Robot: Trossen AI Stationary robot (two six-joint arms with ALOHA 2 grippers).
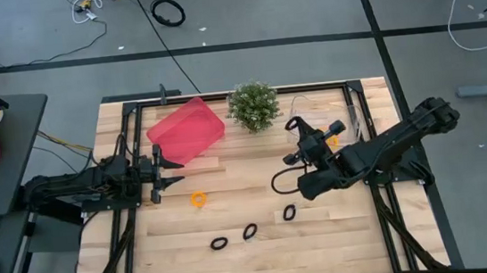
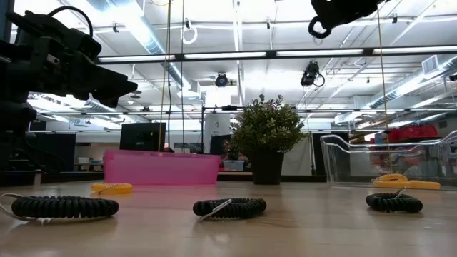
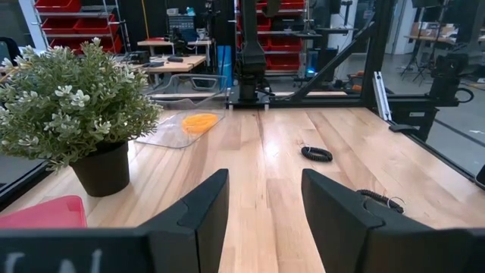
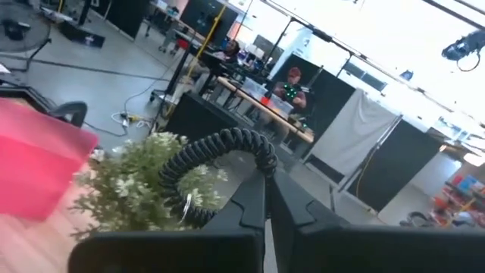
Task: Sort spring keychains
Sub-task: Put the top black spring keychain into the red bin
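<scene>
My right gripper point(image 1: 300, 134) is raised above the table between the green plant point(image 1: 253, 106) and the clear bin point(image 1: 349, 113). It is shut on a black spring keychain point(image 4: 220, 155), which also shows high up in the low view point(image 2: 318, 27). Three black keychains point(image 1: 219, 243) point(image 1: 250, 232) point(image 1: 288, 212) and one orange keychain point(image 1: 197, 198) lie flat on the table. Orange keychains point(image 3: 199, 121) lie in the clear bin. My left gripper point(image 1: 171, 167) is open and empty, level beside the pink bin point(image 1: 187, 131). My right gripper pinches the black keychain's coil point(image 4: 264, 165) between its two shut fingers at one spot on the ring. The rest of the ring stands out past the fingertips. The keychain is lifted clear of the table.
The potted plant stands at the far middle, with the pink bin to its left and the clear bin to its right. Bare wood point(image 1: 256, 176) lies between the arms. A black frame point(image 1: 386, 221) edges the table.
</scene>
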